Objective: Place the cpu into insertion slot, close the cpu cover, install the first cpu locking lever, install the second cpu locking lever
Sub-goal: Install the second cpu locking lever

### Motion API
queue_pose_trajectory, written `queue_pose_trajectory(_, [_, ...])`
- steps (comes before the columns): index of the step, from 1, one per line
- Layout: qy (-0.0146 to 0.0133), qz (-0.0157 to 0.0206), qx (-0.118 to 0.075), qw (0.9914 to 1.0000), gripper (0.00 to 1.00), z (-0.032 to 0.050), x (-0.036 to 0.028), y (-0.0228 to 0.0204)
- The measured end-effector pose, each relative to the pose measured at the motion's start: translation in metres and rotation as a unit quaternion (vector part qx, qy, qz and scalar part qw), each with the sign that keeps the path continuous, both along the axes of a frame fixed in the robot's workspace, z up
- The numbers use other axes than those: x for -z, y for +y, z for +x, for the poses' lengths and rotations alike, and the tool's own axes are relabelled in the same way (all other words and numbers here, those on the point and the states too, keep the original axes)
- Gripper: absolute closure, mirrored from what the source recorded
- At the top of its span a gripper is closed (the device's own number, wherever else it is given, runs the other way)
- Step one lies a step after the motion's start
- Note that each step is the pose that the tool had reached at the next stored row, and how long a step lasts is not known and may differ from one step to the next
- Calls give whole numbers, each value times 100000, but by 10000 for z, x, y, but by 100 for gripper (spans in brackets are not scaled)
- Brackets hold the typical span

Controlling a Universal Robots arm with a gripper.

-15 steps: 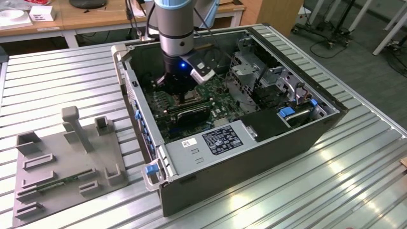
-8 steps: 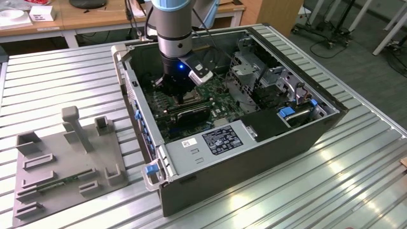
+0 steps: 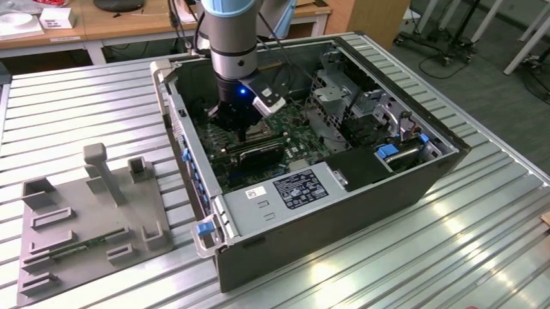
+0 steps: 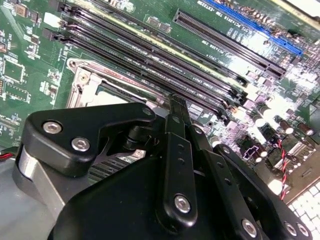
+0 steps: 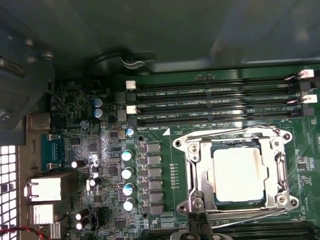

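Note:
The cpu [image 5: 237, 172], a pale grey square, lies flat in the insertion slot [image 5: 287, 202] on the green motherboard. The silver cpu cover [image 5: 200, 170] is down over it, and its window frames the chip. One thin wire lever [image 5: 235, 134] runs along the slot's side by the memory slots. A second wire lever [image 5: 250, 215] runs along the opposite side, starting at my fingertips. My gripper [image 5: 200, 227] is shut, with its tips at the slot's edge beside that second lever. In the second wrist view the gripper [image 4: 175, 102] covers much of the slot [image 4: 87, 82]. In the exterior view the gripper [image 3: 246, 134] reaches down into the open computer case.
Long black memory slots [image 5: 215, 100] run beside the socket, and a row of capacitors [image 5: 128, 172] stands on its other side. The case walls [image 3: 344, 212] enclose the board. A blue expansion slot [image 4: 255, 25] lies further off. A grey fixture plate [image 3: 86, 225] sits on the table at the exterior view's left.

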State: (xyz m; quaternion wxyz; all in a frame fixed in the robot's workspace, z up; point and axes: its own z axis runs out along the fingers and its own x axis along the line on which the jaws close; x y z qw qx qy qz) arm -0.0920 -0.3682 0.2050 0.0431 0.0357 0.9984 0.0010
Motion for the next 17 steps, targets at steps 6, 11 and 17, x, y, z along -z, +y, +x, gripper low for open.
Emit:
queue_pose_trajectory(6, [4, -2, 84, 100000, 89, -37, 15, 0])
queue_pose_trajectory(11, [6, 65, 90, 100000, 89, -41, 17, 1])
queue_pose_trajectory(17, [3, 849, 100, 99996, 89, -42, 23, 4])
